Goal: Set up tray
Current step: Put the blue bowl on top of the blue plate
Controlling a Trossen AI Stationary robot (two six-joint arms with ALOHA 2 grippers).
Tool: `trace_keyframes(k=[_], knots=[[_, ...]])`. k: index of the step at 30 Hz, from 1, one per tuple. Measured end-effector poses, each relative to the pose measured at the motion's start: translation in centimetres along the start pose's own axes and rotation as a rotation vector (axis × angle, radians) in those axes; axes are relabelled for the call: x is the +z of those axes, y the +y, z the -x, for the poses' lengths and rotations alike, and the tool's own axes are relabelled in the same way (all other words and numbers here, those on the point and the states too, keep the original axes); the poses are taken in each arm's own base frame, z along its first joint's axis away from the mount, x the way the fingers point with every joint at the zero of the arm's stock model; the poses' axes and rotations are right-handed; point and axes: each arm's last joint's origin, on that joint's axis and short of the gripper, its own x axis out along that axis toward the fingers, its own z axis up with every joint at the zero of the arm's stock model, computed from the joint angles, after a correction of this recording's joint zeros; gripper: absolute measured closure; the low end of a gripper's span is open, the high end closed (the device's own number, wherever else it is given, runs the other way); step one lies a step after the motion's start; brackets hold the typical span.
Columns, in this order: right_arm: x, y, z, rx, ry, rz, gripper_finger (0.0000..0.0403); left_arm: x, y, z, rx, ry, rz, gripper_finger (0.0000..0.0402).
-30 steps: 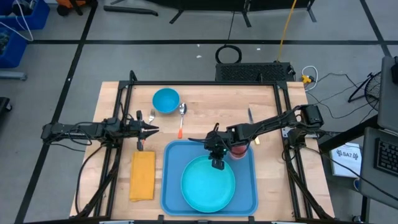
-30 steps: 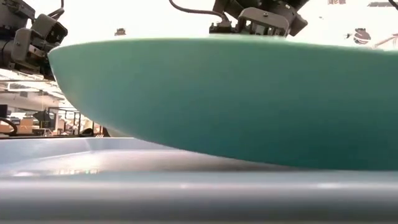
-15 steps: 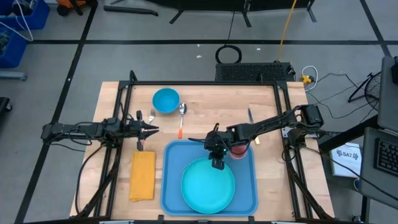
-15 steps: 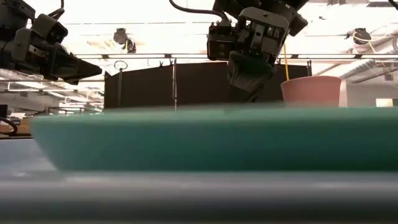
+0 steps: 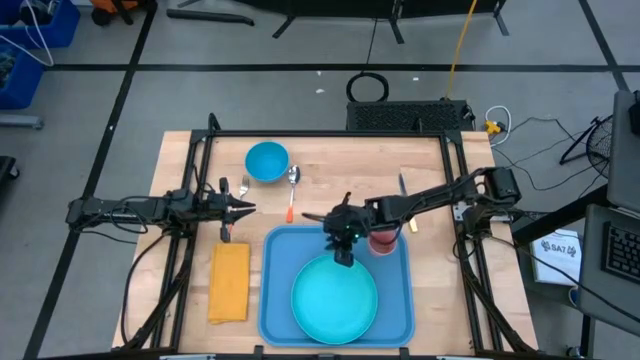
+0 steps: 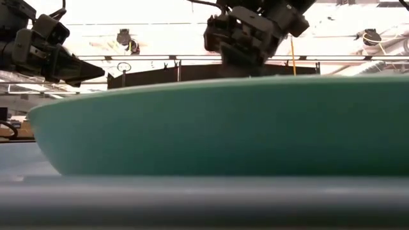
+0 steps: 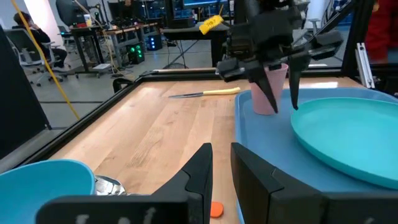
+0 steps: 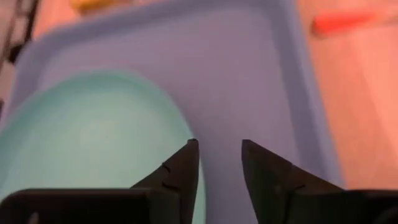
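The tray [image 5: 272, 300] lies flat on the table [image 5: 330, 160], at the near edge and a little toward the right side. A turquoise plate [image 5: 335, 297] sits inside the tray and fills most of its near part; in the low view the plate [image 6: 217, 128] covers almost the whole width, so little of the tray shows there. A pink cup [image 5: 384, 241] stands upright in the far right corner of the tray. The right pincer [image 5: 343, 250] hangs above the tray just beyond the far rim of the plate, with the cup just beside it. In the right wrist view its fingers [image 8: 180, 168] are a narrow gap apart and hold nothing; under them I see bare tray floor [image 8: 249, 81] and the plate edge [image 8: 93, 137]. The left pincer [image 5: 243, 208] waits over the table to the left, beyond the tray's far left corner. Its fingers [image 7: 199, 168] are nearly together and empty. A yellow-orange napkin [image 5: 229, 283] lies on the table just left of the tray, apart from it. Farther back there are a blue bowl [image 5: 266, 161], a fork [image 5: 243, 186] and a spoon [image 5: 293, 177]. An orange-handled utensil [image 5: 289, 211] lies near the tray's far left corner. A knife [image 5: 402, 186] lies beyond the cup.
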Motion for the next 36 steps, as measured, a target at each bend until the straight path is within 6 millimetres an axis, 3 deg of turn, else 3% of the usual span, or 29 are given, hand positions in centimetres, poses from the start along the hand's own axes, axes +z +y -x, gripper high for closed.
trace_keyframes(k=[5, 9, 13, 20, 26, 30, 36], knots=[[2.2, -0.9, 1.9, 0.008, -0.166, 0.071, 0.0273, 0.7, 0.4, 0.0, 0.122, -0.066, 0.028, 0.0339], [3.9, -2.0, 4.9, -0.050, -0.289, 0.129, 0.0276, 1.2, 1.1, 0.3, 0.368, -0.062, 0.097, 0.0339], [5.1, -3.1, 8.6, -0.222, -0.399, 0.199, 0.0275, 2.6, 1.7, 0.9, 0.557, -0.013, 0.138, 0.0339], [5.8, -4.6, 13.2, -0.486, -0.477, 0.285, 0.0271, 7.2, 2.4, 1.5, 0.568, 0.128, 0.262, 0.0339], [5.6, -6.7, 14.4, -0.679, -0.423, 0.292, 0.0271, 9.2, 3.6, 0.4, 0.623, 0.336, 0.391, 0.0333], [5.5, -7.9, 14.7, -0.710, -0.397, 0.287, 0.0270, 9.2, 4.9, -1.2, 0.692, 0.483, 0.452, 0.0294], [5.5, -9.1, 15.2, -0.752, -0.379, 0.297, 0.0270, 9.6, 7.9, -3.3, 0.664, 0.656, 0.494, 0.0198]])
